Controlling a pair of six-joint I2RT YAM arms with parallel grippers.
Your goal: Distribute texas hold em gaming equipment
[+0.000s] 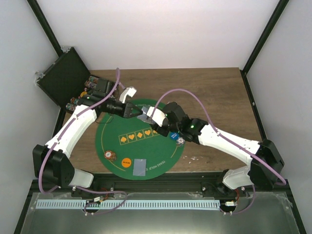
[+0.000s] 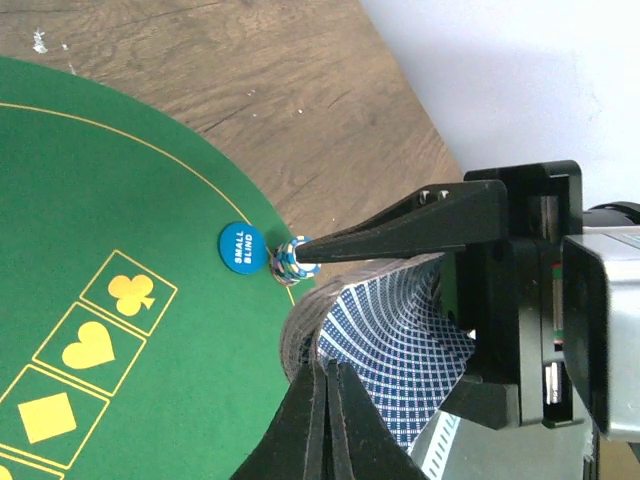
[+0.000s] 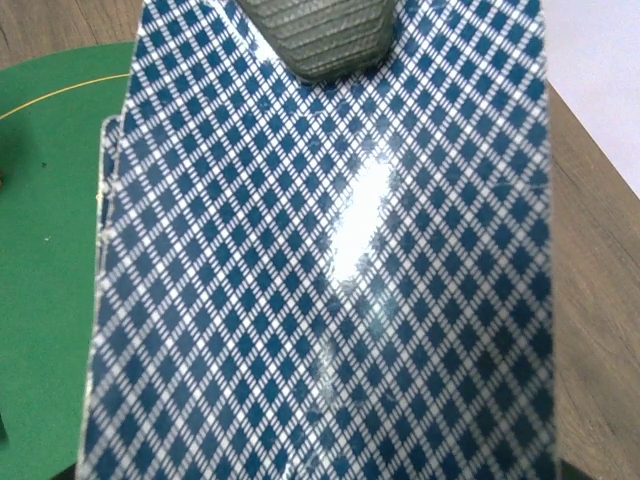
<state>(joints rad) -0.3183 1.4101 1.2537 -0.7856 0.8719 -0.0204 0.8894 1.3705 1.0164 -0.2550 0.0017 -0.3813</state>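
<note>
The deck is gripped by the right hand above the mat, presumably so one card can be drawn; the left hand is clenched on its edge.

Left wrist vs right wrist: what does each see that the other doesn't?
Only left wrist: the blue SMALL BLIND disc, a blue-white chip stack touching it, and the yellow suit boxes.
Only right wrist: a grey finger pad pressed on the cards, whose patterned back nearly fills the frame.
Both: the cards, the green mat and the wooden table.
</note>
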